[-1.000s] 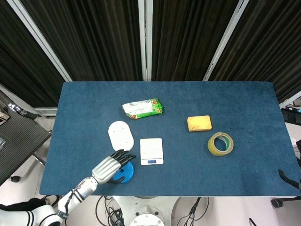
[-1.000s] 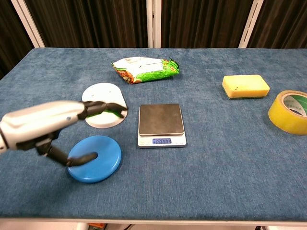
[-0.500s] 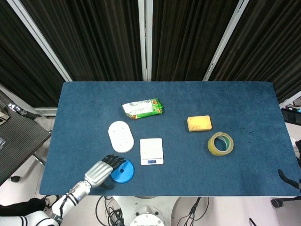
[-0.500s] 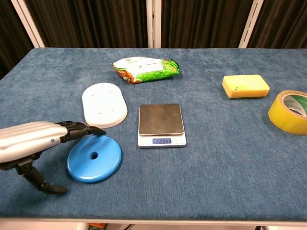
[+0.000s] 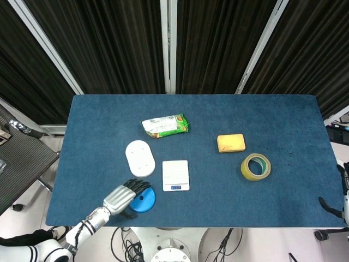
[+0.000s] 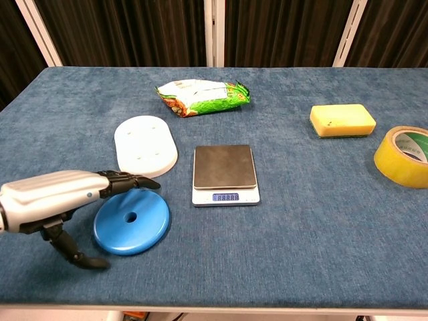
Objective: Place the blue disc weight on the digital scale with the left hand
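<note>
From above, the blue disc weight (image 5: 143, 200) lies flat on the blue table (image 5: 283, 131) near the front edge, its centre hole facing up; being round, it has no long axis to speak of. The digital scale (image 5: 175, 175) sits just beside it, up and to the right, with its display strip toward the front edge. The left hand (image 5: 123, 195) reaches in from the lower left, its dark fingers (image 5: 136, 185) extended over the left rim of the disc. A white oval plate (image 5: 140, 158) lies behind the disc, a green snack packet (image 5: 165, 125) further back, and a yellow sponge (image 5: 231, 143) and a roll of yellow tape (image 5: 256, 166) are well apart to the right.

From the chest, the disc weight (image 6: 132, 221) rests flat, not lifted, left of the scale (image 6: 225, 174). The left hand (image 6: 63, 195) hovers at its left, fingers (image 6: 130, 180) stretched out together above the disc's far-left edge, thumb hanging down beside it, holding nothing. The right hand is not seen in this view.
</note>
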Controlling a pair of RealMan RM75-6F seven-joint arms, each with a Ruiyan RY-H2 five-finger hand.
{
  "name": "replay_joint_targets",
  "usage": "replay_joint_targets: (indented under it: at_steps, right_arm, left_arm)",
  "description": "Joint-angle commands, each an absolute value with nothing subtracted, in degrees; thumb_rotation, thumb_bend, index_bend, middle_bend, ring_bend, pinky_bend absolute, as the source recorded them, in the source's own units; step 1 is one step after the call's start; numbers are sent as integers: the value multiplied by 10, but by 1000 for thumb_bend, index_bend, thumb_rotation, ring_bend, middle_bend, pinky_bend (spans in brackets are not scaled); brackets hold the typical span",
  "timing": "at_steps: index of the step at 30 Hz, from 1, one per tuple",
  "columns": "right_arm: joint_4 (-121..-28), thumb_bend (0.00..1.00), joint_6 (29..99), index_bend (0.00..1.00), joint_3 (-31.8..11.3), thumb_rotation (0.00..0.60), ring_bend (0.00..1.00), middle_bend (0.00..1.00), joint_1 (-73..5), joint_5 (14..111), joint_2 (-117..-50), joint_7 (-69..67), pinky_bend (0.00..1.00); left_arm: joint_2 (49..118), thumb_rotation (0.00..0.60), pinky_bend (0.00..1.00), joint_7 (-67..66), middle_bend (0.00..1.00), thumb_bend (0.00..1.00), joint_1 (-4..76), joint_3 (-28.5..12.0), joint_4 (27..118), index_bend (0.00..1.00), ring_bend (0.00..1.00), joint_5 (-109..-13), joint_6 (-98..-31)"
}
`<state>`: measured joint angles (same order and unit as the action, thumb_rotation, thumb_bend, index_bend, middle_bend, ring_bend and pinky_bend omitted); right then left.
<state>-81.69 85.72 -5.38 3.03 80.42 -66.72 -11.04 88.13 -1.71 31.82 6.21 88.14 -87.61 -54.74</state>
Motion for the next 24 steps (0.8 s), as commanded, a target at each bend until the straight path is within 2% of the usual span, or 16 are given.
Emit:
replay_joint_targets:
  at_steps: [1,16,19,24]
  right_arm:
    - [-815,130,854,0,-53,600,0,0,29,803,-668,-110,0]
    - [-813,130,848,0,-51,600,0,0,28,801,-667,-112,0]
    - [-812,130,849,0,-51,600,0,0,29,801,-665,-113,0]
    - [-809,130,845,0,-51,600,0,0,28,798,-666,-117,0]
  left_arm:
    - [885,600,0,-15,24,148,320,60,878,33,0,-876,-545]
    - [902,600,67,-25,32,148,336,50,869,40,0,-865,-518]
    - [903,600,131,-30,49,154,337,48,864,65,0,-860,-516]
    - [901,600,311,-34,119,199,335,47,867,141,19,-850,-514]
